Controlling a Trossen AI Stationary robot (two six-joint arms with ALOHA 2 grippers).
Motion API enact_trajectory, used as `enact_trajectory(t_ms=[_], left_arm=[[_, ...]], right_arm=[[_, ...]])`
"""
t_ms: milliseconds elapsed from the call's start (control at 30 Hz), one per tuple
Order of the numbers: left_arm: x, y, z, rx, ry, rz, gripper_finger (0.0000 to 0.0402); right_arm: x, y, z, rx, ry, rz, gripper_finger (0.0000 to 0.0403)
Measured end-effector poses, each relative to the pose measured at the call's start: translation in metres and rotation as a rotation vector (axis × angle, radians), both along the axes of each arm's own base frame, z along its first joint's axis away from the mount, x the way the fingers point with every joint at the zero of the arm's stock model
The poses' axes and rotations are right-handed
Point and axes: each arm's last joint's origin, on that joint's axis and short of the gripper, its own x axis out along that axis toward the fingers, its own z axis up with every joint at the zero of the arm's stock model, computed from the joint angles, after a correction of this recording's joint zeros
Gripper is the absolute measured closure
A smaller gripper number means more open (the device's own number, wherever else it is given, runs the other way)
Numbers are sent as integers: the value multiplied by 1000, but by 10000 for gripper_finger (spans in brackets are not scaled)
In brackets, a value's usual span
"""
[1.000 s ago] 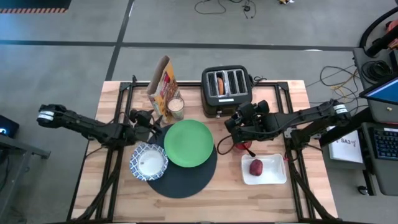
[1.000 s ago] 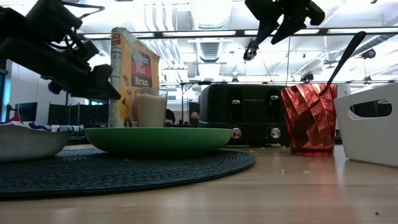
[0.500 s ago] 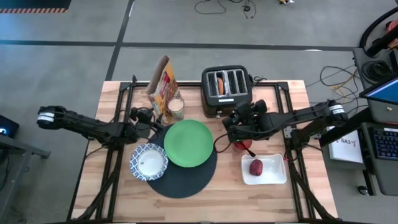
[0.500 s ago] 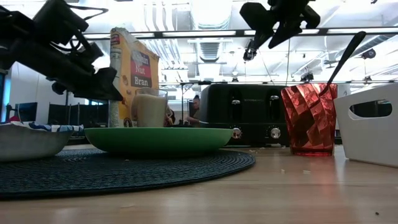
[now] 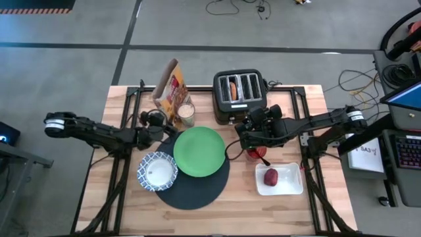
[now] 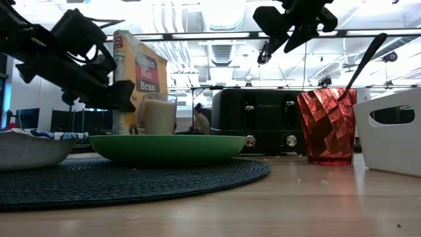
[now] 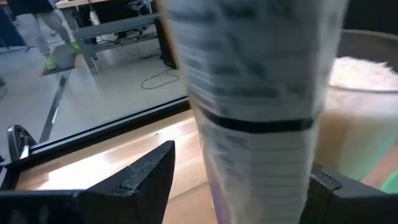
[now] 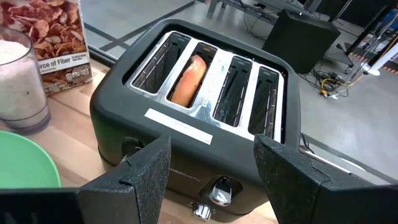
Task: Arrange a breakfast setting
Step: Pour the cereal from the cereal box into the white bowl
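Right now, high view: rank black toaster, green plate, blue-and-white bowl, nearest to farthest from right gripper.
From the right gripper, open:
1. Black four-slot toaster, just behind it at the table's back.
2. Round green plate, beside it toward the table's middle.
3. Blue-and-white patterned bowl, beyond the plate, on the left.

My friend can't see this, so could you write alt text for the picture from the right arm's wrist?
A black four-slot toaster fills the view, with a bagel standing in its second slot. The right gripper hovers before it, jaws open.
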Motion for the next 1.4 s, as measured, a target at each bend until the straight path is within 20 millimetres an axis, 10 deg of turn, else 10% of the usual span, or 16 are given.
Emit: enact_trajectory(t_ms=[467, 1400], left_arm=[[3, 5, -7, -13, -55, 82, 393], [-31, 5, 60, 152, -221, 138, 401]], right_arm=[[0, 0, 0, 2, -2, -1, 184], [0, 0, 0, 3, -4, -1, 184]])
